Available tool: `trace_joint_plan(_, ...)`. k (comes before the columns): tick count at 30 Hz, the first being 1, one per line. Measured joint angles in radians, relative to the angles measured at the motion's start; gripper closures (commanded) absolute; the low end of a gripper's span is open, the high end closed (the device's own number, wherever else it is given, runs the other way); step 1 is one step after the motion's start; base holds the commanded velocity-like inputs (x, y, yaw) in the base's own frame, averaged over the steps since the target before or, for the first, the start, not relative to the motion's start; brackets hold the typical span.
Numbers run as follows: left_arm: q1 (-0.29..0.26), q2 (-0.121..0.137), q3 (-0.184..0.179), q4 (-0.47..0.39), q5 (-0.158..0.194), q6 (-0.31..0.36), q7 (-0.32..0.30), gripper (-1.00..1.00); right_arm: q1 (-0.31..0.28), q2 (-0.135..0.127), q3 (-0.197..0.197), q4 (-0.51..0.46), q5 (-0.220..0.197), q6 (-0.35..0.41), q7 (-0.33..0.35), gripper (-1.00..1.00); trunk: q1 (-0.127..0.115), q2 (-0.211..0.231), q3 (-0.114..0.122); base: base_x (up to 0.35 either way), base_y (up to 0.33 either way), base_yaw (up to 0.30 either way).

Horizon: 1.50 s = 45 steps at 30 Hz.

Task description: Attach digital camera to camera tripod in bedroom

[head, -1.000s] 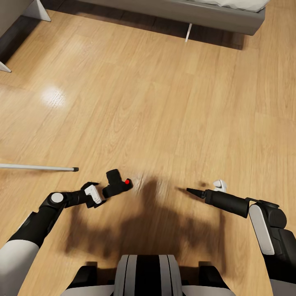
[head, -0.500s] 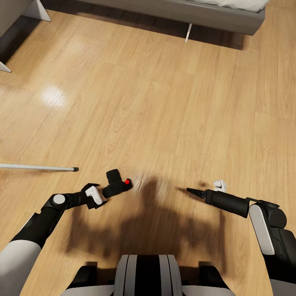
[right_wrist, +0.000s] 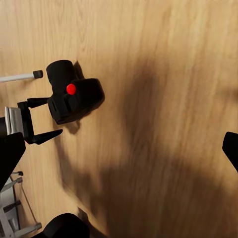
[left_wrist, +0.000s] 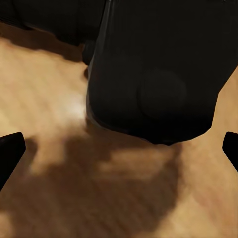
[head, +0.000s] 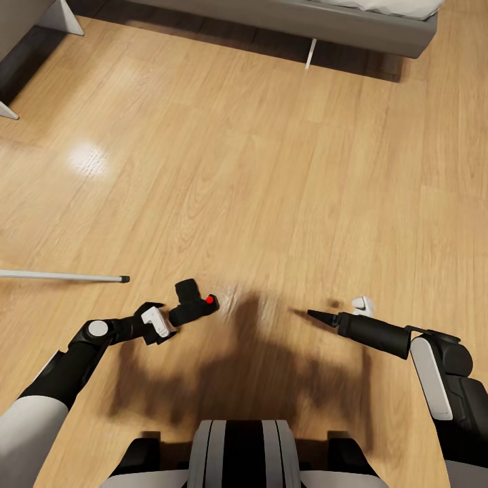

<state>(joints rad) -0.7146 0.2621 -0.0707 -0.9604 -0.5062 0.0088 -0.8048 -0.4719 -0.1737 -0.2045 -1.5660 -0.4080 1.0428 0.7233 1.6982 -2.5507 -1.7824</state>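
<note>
The digital camera (head: 192, 306), black with a red button, lies on the wood floor; it also shows as the digital camera (right_wrist: 74, 101) and close up as a dark block (left_wrist: 153, 74). My left gripper (head: 165, 320) is open at floor level, with its fingertips just short of the camera's side and nothing between them. From the right wrist view the left gripper (right_wrist: 52, 118) points at the camera. My right gripper (head: 339, 312) hangs open above bare floor to the camera's right. One silver leg of the camera tripod (head: 64, 276) lies flat on the floor at the left, ending in a black foot.
The grey bed frame (head: 339, 27) with a thin white leg (head: 310, 53) runs along the far edge. A pale furniture foot (head: 64, 17) stands at the far left. Open wood floor (head: 271, 169) lies between them and me. My own base (head: 240, 454) sits at the near edge.
The left arm's wrist joint has shifted slightly lower and to the right. The camera, the tripod leg and the right arm stay where they were.
</note>
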Motion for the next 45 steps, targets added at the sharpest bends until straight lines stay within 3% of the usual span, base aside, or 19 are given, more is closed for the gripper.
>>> trace_joint_plan(4,0.0,-0.002,0.0,0.0,0.0,0.0,0.003,-1.0,0.0,0.0,0.0,0.0,0.0,0.0,0.0,-1.0,0.0,0.0,0.0,0.0,0.0,0.0)
trace_joint_plan(8,0.0,-0.029,-0.001,0.001,0.001,0.001,0.007,-1.0,0.0,0.0,0.0,0.0,0.0,0.0,0.0,-1.0,0.0,0.0,0.0,0.0,0.0,0.0)
trace_joint_plan(31,0.0,-0.058,-0.002,0.003,-0.001,0.002,0.01,-1.0,0.0,0.0,0.0,0.0,0.0,0.0,0.001,-1.0,0.0,0.0,0.0,0.0,0.0,0.0)
trace_joint_plan(44,0.0,-0.086,-0.001,0.005,-0.056,0.002,0.015,-1.0,0.0,0.0,0.0,0.0,0.0,0.0,0.003,-1.0,0.0,0.0,0.0,0.0,0.0,0.0)
trace_joint_plan(45,0.0,-0.089,-0.001,0.005,-0.06,0.002,0.015,1.0,0.0,0.0,0.0,0.0,0.0,0.0,0.003,-1.0,0.0,0.0,0.0,0.0,0.0,0.0)
